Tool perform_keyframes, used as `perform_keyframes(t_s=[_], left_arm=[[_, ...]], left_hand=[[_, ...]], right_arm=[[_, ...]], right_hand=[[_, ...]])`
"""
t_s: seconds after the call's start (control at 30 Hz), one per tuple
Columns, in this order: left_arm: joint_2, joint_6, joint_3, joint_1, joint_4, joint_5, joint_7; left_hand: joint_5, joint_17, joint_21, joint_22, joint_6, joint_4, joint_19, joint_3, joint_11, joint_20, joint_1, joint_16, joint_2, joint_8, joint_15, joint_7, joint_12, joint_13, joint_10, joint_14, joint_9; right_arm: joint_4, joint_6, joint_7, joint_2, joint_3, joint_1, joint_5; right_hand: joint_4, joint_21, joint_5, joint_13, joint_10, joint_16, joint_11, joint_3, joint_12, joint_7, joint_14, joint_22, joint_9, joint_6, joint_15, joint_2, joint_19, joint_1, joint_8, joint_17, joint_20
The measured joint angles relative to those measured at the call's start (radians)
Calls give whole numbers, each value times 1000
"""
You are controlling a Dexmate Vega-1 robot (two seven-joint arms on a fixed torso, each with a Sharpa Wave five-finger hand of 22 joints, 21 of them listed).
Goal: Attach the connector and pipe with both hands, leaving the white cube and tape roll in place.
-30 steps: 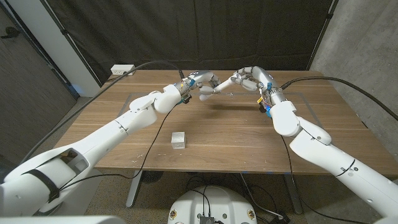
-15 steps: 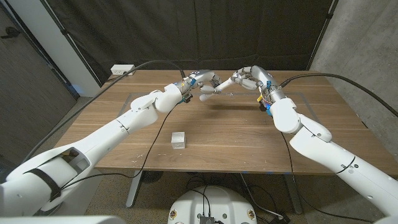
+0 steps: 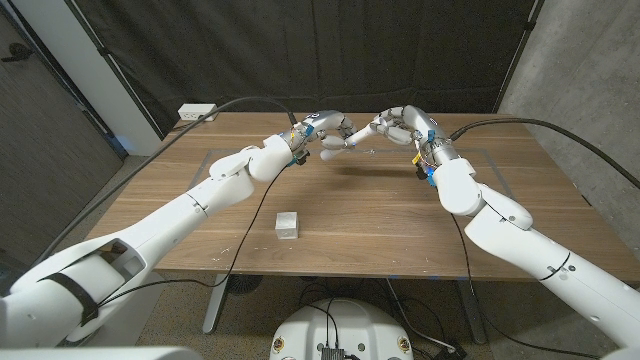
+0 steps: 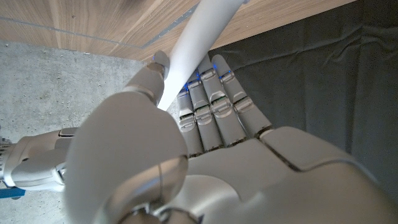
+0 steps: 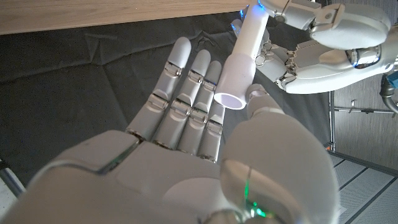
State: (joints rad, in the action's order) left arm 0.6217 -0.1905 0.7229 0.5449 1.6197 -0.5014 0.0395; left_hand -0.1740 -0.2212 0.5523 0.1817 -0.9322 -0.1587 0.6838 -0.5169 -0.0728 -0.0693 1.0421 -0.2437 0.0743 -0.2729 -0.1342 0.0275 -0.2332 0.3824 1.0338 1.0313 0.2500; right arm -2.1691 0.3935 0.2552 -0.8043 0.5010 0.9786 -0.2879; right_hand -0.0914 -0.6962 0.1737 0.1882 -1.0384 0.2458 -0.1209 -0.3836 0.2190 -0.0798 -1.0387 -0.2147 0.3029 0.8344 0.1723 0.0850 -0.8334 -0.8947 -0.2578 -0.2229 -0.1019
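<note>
Black curtain behind wooden worktop (image 3: 380, 215). Both hands up over far middle. Left hand (image 3: 330, 132) holds white pipe (image 4: 196, 46). Right hand (image 3: 392, 126) holds connector (image 5: 236, 78) on pipe end. White cube (image 3: 288, 224) sits near front edge.

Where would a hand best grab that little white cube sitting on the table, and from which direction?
The white cube probably suits a grip from straight above, fingers and thumb closing on two opposite upright faces. It sits low and square on the table, with bare wood all round, so nothing blocks a downward approach.
</note>
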Motion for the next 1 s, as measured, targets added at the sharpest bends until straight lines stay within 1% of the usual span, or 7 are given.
perform_keyframes(t_s=[0.07,0.2,0.47,0.57,0.8,0.9,1.0], left_arm=[[-1,-1,-1,2,1,16,3],[-1,-1,-2,6,2,22,5],[-6,-1,-8,16,3,41,12],[-7,0,-9,19,3,47,15],[-10,1,-10,21,-1,60,17],[-12,3,-10,21,-5,66,17],[-13,3,-11,21,-8,68,18]], left_hand=[[0,0,0,0,0,0,0,0,0,0,0,0,0,0,0,0,0,0,0,0,1],[0,0,0,0,0,0,0,0,0,0,0,3,0,0,0,0,0,0,0,0,4],[0,1,0,0,-4,0,0,0,0,0,0,-1,0,0,0,3,1,5,0,0,4],[0,1,0,0,-4,0,0,0,0,0,0,-1,0,0,0,3,2,5,0,0,4],[1,1,0,0,-4,0,0,0,0,0,0,0,0,0,0,3,6,5,0,0,4],[3,1,0,0,-8,0,0,0,0,0,0,2,0,0,0,6,6,5,0,0,4],[5,1,8,0,-8,0,0,0,0,0,0,2,0,0,0,6,6,5,0,0,4]], right_arm=[[-5,-3,6,-2,2,11,0],[-6,-14,26,-2,-4,21,2],[-9,-30,54,3,-20,45,4],[-11,-32,60,5,-22,49,0],[-17,-32,71,9,-25,57,-10],[-20,-28,76,11,-23,58,-23],[-21,-22,80,13,-19,58,-39]], right_hand=[[12,-7,-4,-1,19,-5,-3,14,-8,0,14,5,-5,0,-3,0,10,0,12,0,2],[18,-7,-4,-2,51,-18,-12,39,-12,0,46,10,-15,0,-17,6,23,6,23,0,7],[20,-7,-4,-2,53,-26,-13,46,-12,0,54,15,-20,0,-23,14,29,14,27,0,7],[23,-1,-4,-2,77,-28,-14,60,-19,-5,74,20,-24,-5,-29,19,43,21,43,-2,12],[46,18,1,-2,142,-48,23,89,-23,-30,152,24,-38,-29,-50,4,93,110,62,-3,25],[52,32,1,-1,175,-54,30,106,-27,-25,191,24,-43,-56,-61,-2,120,140,64,-1,31],[62,50,1,1,209,-59,56,115,-27,-12,239,29,-51,-107,-75,-12,157,161,74,4,34]])
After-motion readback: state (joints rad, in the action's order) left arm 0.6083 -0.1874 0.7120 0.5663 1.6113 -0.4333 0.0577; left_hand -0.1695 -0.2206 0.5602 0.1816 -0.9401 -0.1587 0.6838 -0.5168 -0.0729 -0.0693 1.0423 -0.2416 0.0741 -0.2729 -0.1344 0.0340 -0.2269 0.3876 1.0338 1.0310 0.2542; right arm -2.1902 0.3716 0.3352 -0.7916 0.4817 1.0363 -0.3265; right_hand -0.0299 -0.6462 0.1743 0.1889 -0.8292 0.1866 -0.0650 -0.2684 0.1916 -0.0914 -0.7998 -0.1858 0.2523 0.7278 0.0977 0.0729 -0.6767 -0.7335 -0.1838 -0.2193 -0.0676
